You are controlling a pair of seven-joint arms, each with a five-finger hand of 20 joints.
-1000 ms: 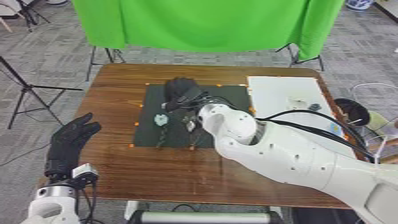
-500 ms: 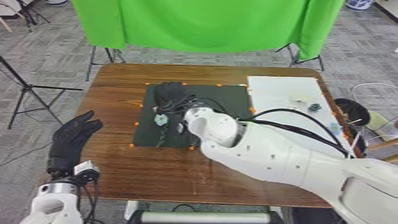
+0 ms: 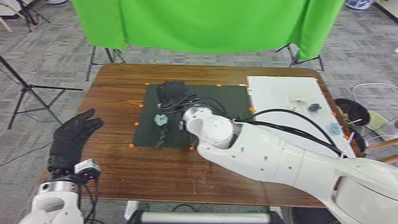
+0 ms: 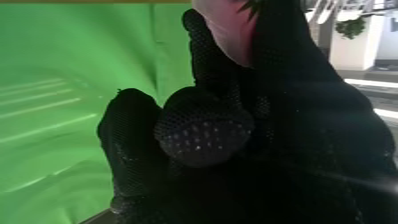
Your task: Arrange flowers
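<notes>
Black-gloved, my right hand [image 3: 174, 92] is partly curled, a pink flower [image 4: 229, 30] pinched between the fingers. It's over the dark mat [image 3: 233, 96], pale blue flower [image 3: 161, 119] lying a bit nearer me, white board [image 3: 274, 94] off right.

Between the fingers of my right hand [image 3: 172, 92] I have a smooth pink petal-like flower piece [image 4: 226, 26], narrowing to a point towards my palm, a sharp green leaf tip [image 4: 254, 7] at its other end. On the black mat [image 3: 147, 131] before me lies a pale blue flower with a thin dark leafy stem [image 3: 161, 120], bloom away from me, stem running back towards me, near the mat's left side. On the right half of the white board [image 3: 272, 90] I see a small cream flower [image 3: 298, 99], a dark blue-grey bloom [image 3: 314, 107] just beside it, and, nearer me by the right edge, a light blue flower [image 3: 335, 129].
</notes>
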